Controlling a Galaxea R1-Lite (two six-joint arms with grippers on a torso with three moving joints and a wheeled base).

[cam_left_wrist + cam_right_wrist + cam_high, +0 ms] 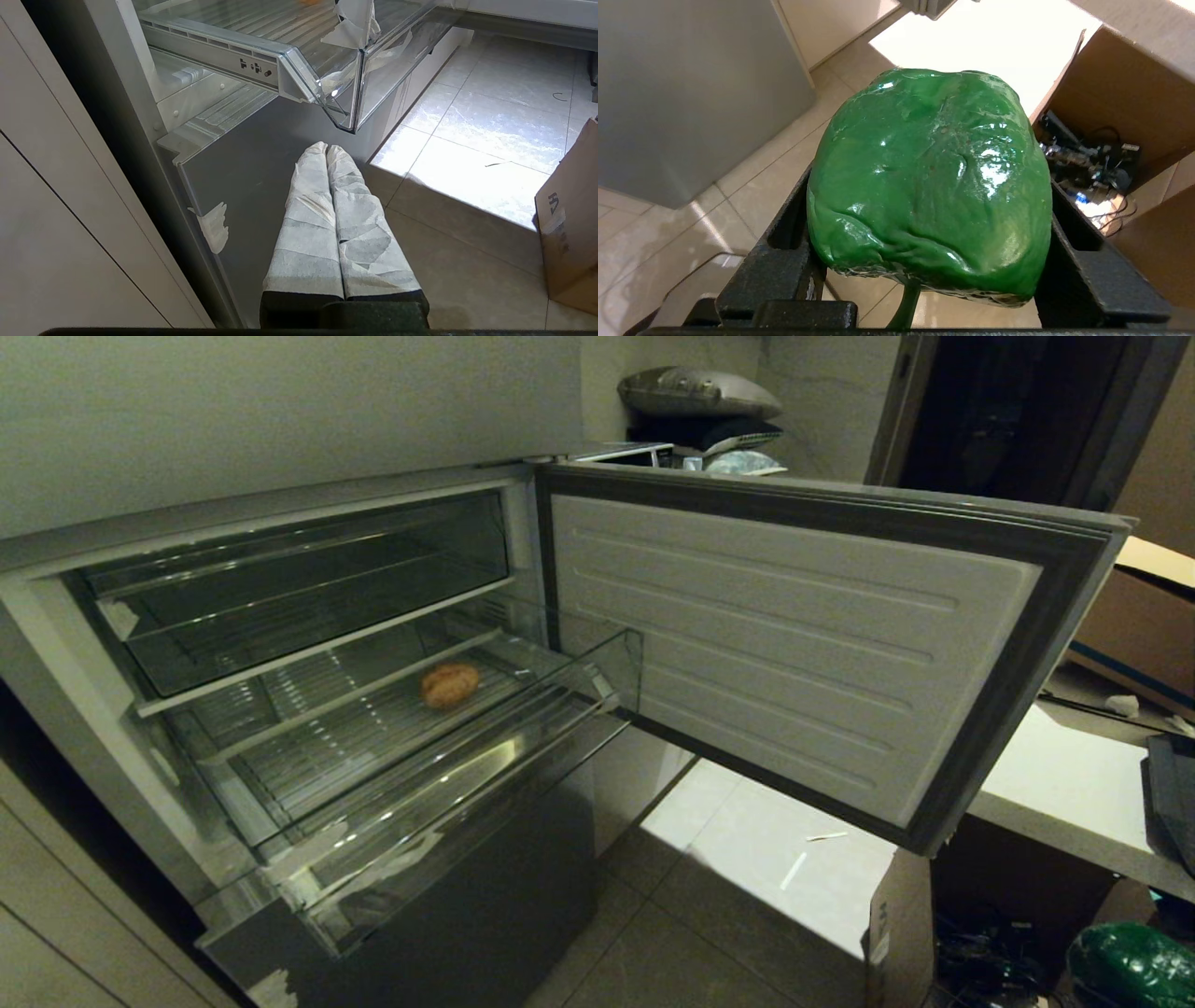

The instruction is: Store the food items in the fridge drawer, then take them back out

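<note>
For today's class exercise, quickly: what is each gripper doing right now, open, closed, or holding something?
Left gripper: closed, holding nothing, parked below the fridge drawer.
Right gripper: closed on a glossy green pepper, above the floor.

Drawer (523,709) is sitting pulled out of the open fridge, clear plastic, ribbed floor. One orange-brown bread roll is lying on that floor, toward the right side. Tape scraps (355,23) are sticking to the front edge. Tiled floor (709,915) is carrying a cardboard box (910,933).
</note>
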